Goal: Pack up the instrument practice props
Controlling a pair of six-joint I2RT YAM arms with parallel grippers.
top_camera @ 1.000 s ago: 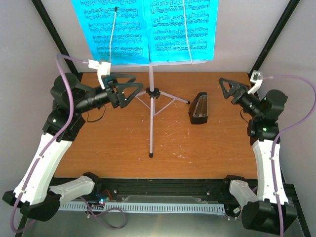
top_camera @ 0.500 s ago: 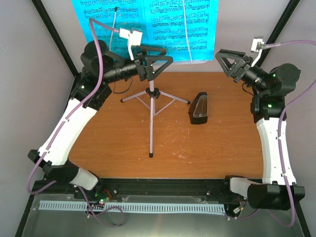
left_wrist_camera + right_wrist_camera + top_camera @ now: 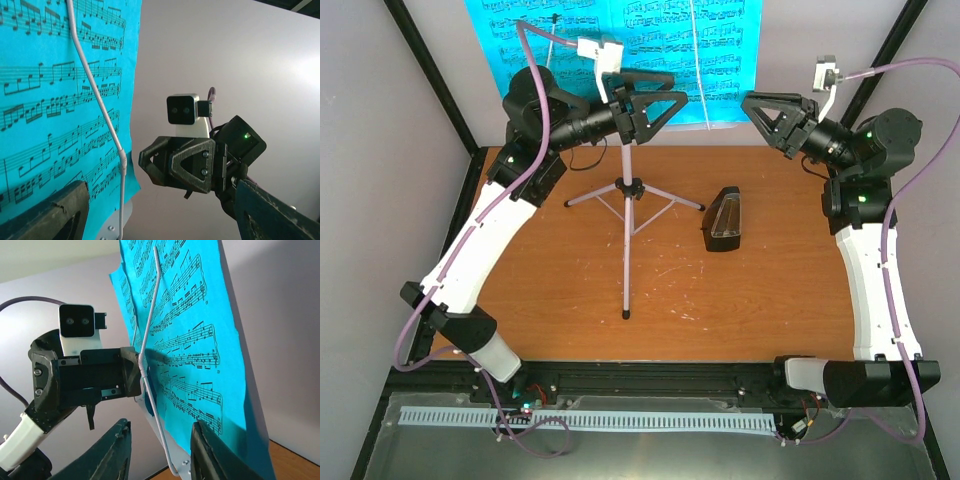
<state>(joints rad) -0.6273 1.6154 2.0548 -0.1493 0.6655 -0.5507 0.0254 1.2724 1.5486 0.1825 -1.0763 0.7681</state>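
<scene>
Orange-brown wooden counter (image 3: 770, 300): carries the tripod feet and the metronome, with both arm bases at its near edge.
Tall white metal tripod music stand (image 3: 626, 260): upright at the middle of the counter, legs spread, its desk at the far side of the top view.
Cyan paper sheet-music pages (image 3: 720, 60): two printed sheets side by side on the stand's desk, each crossed by a thin white wire page holder (image 3: 698, 60).
Left claw (image 3: 678, 87): raised at the lower edge of the pages, just above the stand's pole. Its black fingers are spread wide and hold nothing.
Right claw (image 3: 752, 108): raised just beside the lower right corner of the pages, pointing toward the left claw. Its fingers are apart with a narrower gap and nothing is pinched. In the wrist view a wire page holder shows in that gap, and I cannot tell if it touches.
Small black pyramid metronome with clear cover (image 3: 723, 220): standing on the counter right of the stand's legs, well apart from both claws.
</scene>
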